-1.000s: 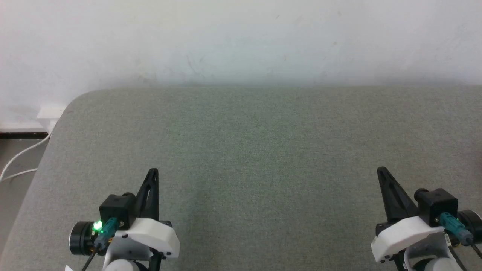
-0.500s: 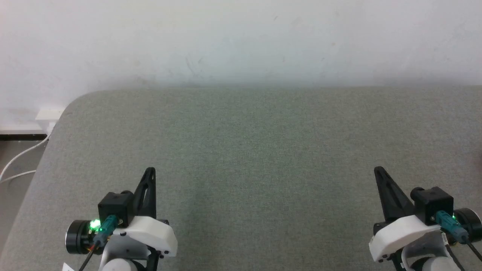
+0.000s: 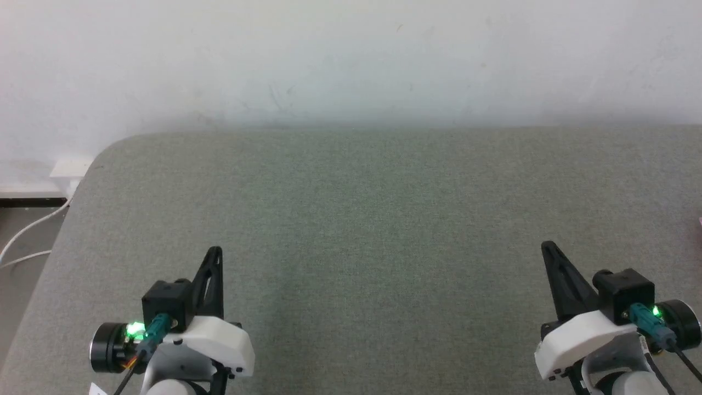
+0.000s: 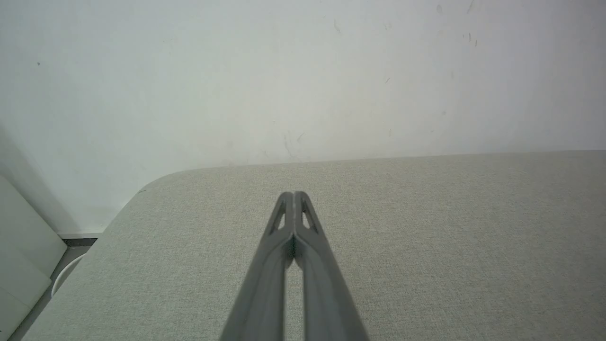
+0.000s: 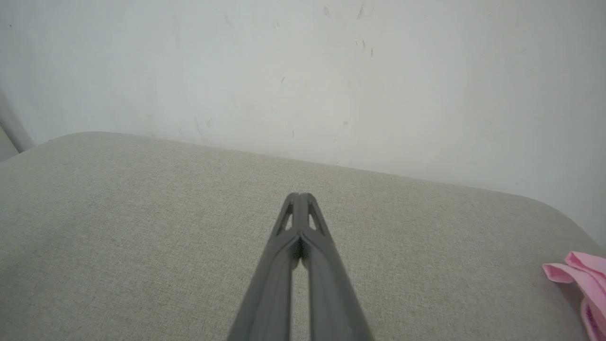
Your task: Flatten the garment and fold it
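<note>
A small part of the light-pink garment (image 5: 580, 277) lies at the far right of the grey cushion in the right wrist view; a sliver of the garment (image 3: 700, 221) touches the head view's right edge. My right gripper (image 3: 545, 247) hovers at the lower right, shut and empty, fingertips pressed together (image 5: 298, 195). My left gripper (image 3: 215, 251) sits at the lower left, likewise shut with nothing in it (image 4: 293, 194). Both are well apart from the garment.
A wide grey fabric surface (image 3: 356, 219) with rounded corners stretches before a white wall (image 3: 351, 60). Off its left edge are a white box (image 3: 68, 167) and white cables (image 3: 27, 236) on the floor.
The whole head view has shifted slightly, so the camera moved. A sliver of pink has come in at the right edge. Both grippers stay shut.
</note>
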Controlling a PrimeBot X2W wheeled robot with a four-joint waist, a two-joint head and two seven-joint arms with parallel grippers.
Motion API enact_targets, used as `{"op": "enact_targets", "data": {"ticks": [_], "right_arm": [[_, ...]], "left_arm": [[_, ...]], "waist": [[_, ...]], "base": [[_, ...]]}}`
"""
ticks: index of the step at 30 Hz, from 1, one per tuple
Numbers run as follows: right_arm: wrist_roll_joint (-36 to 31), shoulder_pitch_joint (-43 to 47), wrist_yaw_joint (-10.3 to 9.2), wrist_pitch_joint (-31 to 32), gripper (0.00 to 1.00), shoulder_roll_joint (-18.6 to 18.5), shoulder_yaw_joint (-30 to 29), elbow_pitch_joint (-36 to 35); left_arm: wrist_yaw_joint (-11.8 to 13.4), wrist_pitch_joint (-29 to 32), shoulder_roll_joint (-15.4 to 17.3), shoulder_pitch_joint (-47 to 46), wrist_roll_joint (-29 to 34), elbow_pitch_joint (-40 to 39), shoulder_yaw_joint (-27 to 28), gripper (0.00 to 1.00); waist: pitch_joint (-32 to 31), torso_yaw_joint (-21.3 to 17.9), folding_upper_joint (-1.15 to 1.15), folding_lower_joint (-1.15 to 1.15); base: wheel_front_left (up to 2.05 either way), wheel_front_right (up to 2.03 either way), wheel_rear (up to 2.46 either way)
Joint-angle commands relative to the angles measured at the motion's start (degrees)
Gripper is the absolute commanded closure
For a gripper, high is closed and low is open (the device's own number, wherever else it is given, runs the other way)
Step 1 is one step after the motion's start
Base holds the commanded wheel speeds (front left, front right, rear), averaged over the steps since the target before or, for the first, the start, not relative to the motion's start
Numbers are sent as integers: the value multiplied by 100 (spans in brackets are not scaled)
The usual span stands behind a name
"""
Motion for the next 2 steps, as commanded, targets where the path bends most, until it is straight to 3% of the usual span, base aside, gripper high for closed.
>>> {"op": "enact_targets", "data": {"ticks": [1, 2], "right_arm": [[-43, -91, -11, 26, 100, 24, 9, -7], [-44, -92, -11, 27, 100, 24, 9, -7]], "left_arm": [[38, 35, -11, 61, 67, -45, 32, 100], [38, 38, -11, 61, 70, -47, 34, 100]], "waist": [[-1, -2, 0, 0], [-2, -2, 0, 0]], "base": [[0, 0, 0], [0, 0, 0]]}}
